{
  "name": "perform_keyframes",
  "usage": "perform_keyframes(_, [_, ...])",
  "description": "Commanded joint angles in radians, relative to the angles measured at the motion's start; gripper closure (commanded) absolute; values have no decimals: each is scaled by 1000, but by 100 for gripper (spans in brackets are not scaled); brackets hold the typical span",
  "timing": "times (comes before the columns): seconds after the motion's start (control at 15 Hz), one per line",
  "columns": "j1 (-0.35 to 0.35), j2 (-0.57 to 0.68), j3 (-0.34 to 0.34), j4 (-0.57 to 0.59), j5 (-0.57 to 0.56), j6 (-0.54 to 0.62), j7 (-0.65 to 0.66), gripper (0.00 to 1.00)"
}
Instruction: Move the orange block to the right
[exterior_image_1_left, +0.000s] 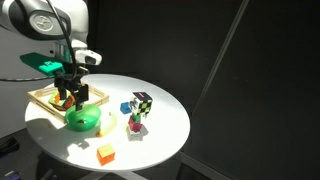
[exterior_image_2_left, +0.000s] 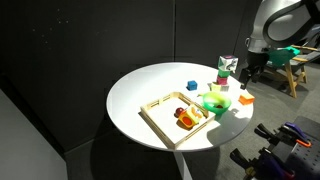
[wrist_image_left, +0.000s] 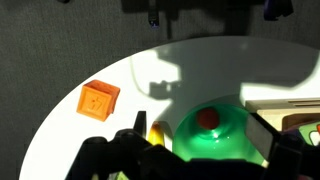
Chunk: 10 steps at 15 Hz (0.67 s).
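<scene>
Orange block (exterior_image_1_left: 105, 153) alone at the near edge of the bench (exterior_image_1_left: 165, 130), clear of the jaws.
Jaws hang spread apart above the green bowl (exterior_image_1_left: 83, 119); in the wrist view the block sits well off to their left, untouched, on bare white surface.

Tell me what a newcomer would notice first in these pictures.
A brightly lit round white table stands out against a dark backdrop. On it, a vivid green bowl sits beside a wooden tray, and the orange block lies alone near the table's edge.
</scene>
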<state>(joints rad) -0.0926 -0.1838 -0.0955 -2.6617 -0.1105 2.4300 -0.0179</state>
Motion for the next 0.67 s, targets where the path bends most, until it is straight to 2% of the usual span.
perform_keyframes(0.0, [13,-82,21,-28,13,-43,-1,0])
perform_keyframes(0.6, [61,-220,60,-76,38,-130,-1,0])
